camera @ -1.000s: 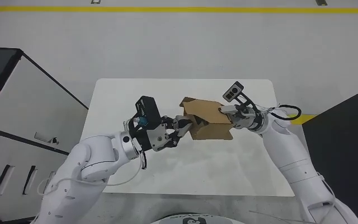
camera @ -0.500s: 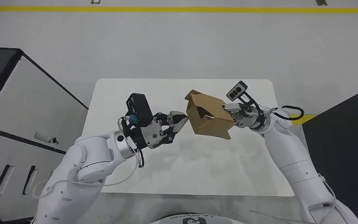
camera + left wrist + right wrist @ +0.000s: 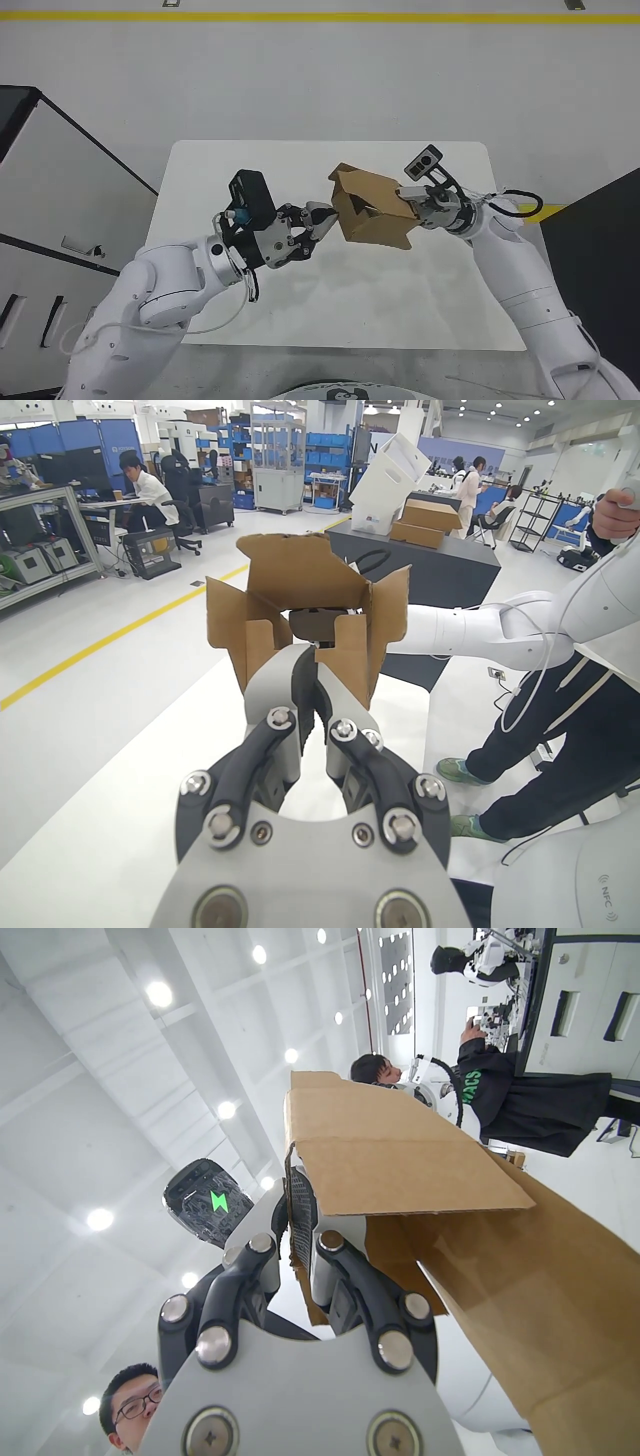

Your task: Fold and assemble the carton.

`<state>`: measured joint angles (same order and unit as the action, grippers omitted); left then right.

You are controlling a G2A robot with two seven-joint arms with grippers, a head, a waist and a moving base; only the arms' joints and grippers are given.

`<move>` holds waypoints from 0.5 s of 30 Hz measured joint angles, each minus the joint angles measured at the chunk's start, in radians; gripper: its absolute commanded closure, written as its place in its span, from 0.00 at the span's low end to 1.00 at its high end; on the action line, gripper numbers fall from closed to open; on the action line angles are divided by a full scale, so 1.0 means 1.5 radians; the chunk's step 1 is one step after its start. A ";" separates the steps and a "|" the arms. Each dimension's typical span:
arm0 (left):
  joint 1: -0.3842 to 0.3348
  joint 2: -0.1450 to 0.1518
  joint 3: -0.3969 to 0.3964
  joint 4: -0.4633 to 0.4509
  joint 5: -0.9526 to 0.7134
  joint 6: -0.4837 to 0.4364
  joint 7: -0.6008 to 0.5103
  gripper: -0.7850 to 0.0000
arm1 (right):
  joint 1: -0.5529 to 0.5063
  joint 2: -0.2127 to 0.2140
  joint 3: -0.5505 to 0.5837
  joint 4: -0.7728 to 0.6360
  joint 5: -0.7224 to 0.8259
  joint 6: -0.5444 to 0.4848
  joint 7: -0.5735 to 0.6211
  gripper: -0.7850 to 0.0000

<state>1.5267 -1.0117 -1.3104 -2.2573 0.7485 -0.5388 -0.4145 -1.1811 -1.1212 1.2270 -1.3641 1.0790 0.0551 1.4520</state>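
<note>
right hand (image 3: 292, 1198) clamps a carton (image 3: 400, 1163) flap (plain in its wrist view); left hand (image 3: 306, 652) nearly closed at its mouth.

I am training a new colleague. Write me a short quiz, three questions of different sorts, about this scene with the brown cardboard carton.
1. True or false: all flaps of the brown cardboard carton are folded shut.
2. The right gripper is: A open; B shut on the carton; C shut on nothing.
3. Fill in: the carton's open end faces the ____.
Key: 1 false; 2 B; 3 left gripper.
</note>
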 measured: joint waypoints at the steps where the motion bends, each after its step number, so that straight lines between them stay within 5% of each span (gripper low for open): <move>1: 0.001 0.000 -0.002 0.001 -0.001 0.003 -0.001 1.00 | -0.001 0.000 0.002 0.001 -0.001 0.000 -0.008 1.00; 15: -0.006 0.000 0.011 -0.010 -0.006 0.005 -0.014 1.00 | -0.010 0.003 0.012 -0.021 -0.070 -0.001 -0.105 1.00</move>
<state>1.5180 -1.0117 -1.2940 -2.2722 0.7387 -0.5313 -0.4352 -1.1964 -1.1167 1.2452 -1.3955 0.9733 0.0529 1.2951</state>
